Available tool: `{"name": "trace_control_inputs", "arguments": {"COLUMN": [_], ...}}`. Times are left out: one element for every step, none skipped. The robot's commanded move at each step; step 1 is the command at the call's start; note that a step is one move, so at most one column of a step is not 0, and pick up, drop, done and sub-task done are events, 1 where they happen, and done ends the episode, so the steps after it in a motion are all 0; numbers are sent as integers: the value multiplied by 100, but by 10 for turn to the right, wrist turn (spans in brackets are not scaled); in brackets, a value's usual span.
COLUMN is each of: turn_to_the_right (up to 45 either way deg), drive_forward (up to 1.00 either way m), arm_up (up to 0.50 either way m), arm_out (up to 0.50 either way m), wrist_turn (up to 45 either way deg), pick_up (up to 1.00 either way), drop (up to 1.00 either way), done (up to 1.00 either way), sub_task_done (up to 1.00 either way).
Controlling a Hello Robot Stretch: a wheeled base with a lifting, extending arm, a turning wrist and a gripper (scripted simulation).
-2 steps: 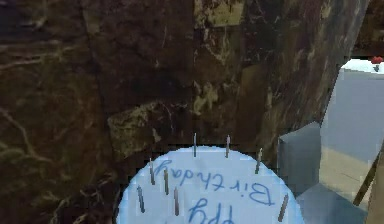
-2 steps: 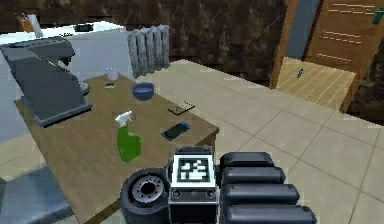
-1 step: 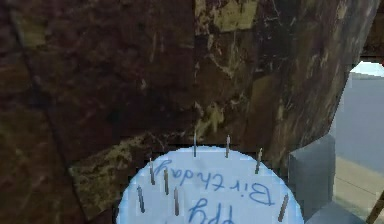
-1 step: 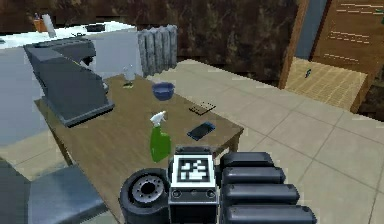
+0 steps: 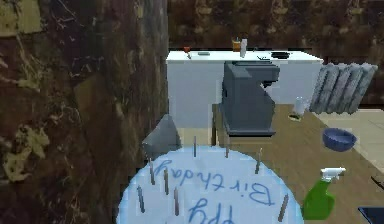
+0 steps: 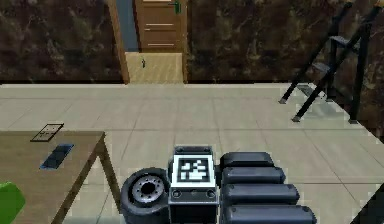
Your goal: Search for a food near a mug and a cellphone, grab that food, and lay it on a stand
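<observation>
End effector [image 6: 148, 192]: dark body beside the bench [image 6: 25, 170]; fingers unclear, so I cannot tell its state or load.
Food: blue birthday cake [image 5: 205, 190], candles upright, on the bench.
Handling: probably soft and smearable; take it low at the base.

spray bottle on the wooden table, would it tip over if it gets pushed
The green spray bottle stands upright and is taller than it is wide, so a sideways push would probably tip it rather than slide it. It looks like plastic, so it is likely light and not fragile. Its white trigger head juts sideways, which may make a high grip awkward.
</observation>
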Motion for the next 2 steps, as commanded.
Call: {"name": "trace_control_inputs", "arguments": {"turn_to_the_right": [450, 450], "drive_forward": [0, 0], "arm_up": [0, 0], "arm_out": [0, 0], "wrist_turn": [0, 0], "pick_up": [0, 0], "drop": [0, 0], "done": [0, 0], "sub_task_done": [0, 0]}}
